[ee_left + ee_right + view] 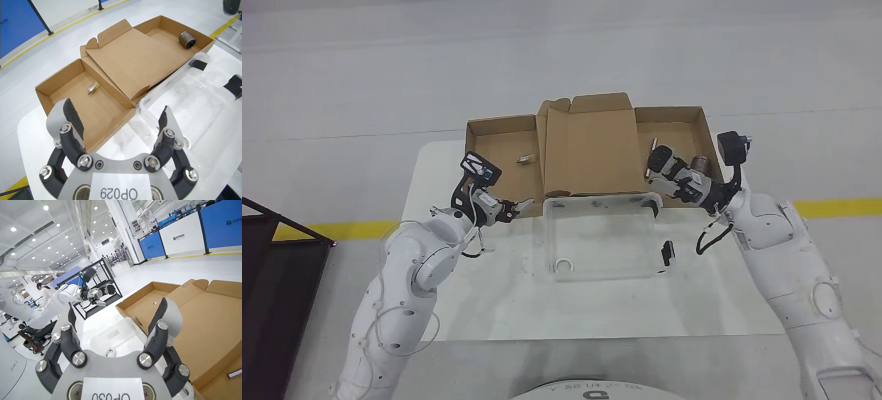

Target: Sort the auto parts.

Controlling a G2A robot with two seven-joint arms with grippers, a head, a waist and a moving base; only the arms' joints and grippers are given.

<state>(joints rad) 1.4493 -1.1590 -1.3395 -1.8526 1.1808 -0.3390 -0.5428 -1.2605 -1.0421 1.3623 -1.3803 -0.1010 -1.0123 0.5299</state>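
Just ahead of the left gripper (115, 110), whose fingers are spread wide with nothing between them, a small threaded fitting (93, 88) lies in the nearer cardboard box (62, 79). Under one finger runs the rim of a clear bin (145, 99); a careless descent would probably snag it. The right gripper (117, 308) is likewise spread and empty. Left wrist view reveals a dark bushing (187, 40) in the far box (170, 23); right wrist view shows a steel rod (234, 373) close beside that gripper.

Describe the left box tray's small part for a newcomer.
Start at the cardboard box behind the clear bin. Its tray on the left arm's side holds a small brass-and-silver fitting. The other tray holds a fat dark cylinder.
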